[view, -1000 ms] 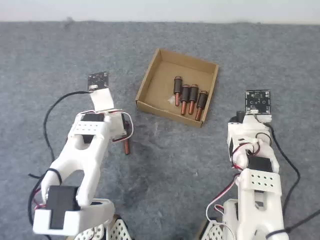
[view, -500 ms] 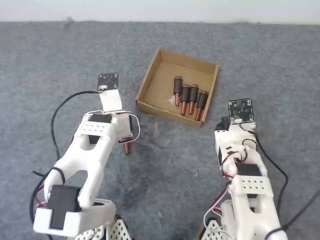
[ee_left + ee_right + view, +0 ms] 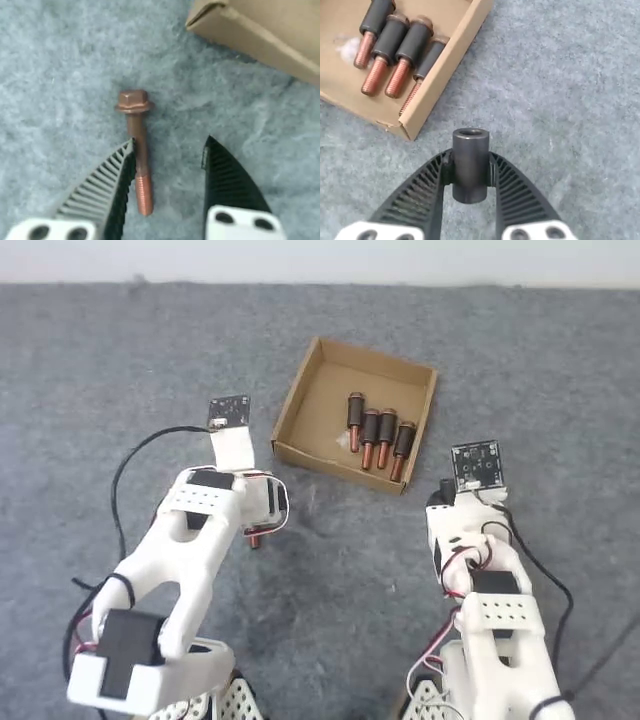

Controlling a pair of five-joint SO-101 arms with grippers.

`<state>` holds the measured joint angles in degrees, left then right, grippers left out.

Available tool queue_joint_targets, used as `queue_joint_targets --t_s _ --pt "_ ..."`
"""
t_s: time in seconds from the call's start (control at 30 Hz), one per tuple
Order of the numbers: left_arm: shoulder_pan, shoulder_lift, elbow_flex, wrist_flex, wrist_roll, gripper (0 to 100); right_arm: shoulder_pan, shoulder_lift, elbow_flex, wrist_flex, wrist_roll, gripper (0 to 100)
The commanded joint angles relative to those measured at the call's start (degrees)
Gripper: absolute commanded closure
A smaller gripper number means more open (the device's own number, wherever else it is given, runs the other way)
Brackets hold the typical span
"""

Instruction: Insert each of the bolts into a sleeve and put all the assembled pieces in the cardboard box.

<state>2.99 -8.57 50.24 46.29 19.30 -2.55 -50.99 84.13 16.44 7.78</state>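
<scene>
Left of centre in the high view, the left gripper (image 3: 170, 142) hung open over a copper flange bolt (image 3: 136, 145); the right gripper (image 3: 470, 156) clamped a black sleeve (image 3: 470, 145).

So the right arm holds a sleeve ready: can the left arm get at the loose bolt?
Probably yes. The left claw is open over the bolt, which lies alone on the carpet, apart from the box; it sits hard by one finger, so centring may help.
</scene>
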Motion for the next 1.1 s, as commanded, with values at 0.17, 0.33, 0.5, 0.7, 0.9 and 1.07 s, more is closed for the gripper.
queue_joint_targets --t_s 0.17,0.33,0.5,0.7,0.9,1.07 --pt "-2.3 -0.1 -0.5 -1.3 0.4 85 -0.1 -2.0 -0.9 -1.4 0.9 99.2" --pt "-2.2 2.5 -2.2 -1.2 0.5 85 0.0 -2.0 -0.9 -1.4 0.9 99.2" --pt "-2.4 9.8 -9.7 4.6 0.5 85 0.0 -2.0 -0.9 -1.2 0.9 99.2" --pt "-2.5 12.7 -13.2 5.4 0.5 85 0.0 -2.0 -0.9 -1.0 0.9 99.2" --pt "-3.3 13.1 -13.3 3.6 1.8 85 0.0 -2.0 -0.9 -0.9 0.9 99.2" --pt "-3.0 13.4 -13.3 3.7 3.8 87 0.0 -2.0 -0.8 -0.8 0.9 99.2"
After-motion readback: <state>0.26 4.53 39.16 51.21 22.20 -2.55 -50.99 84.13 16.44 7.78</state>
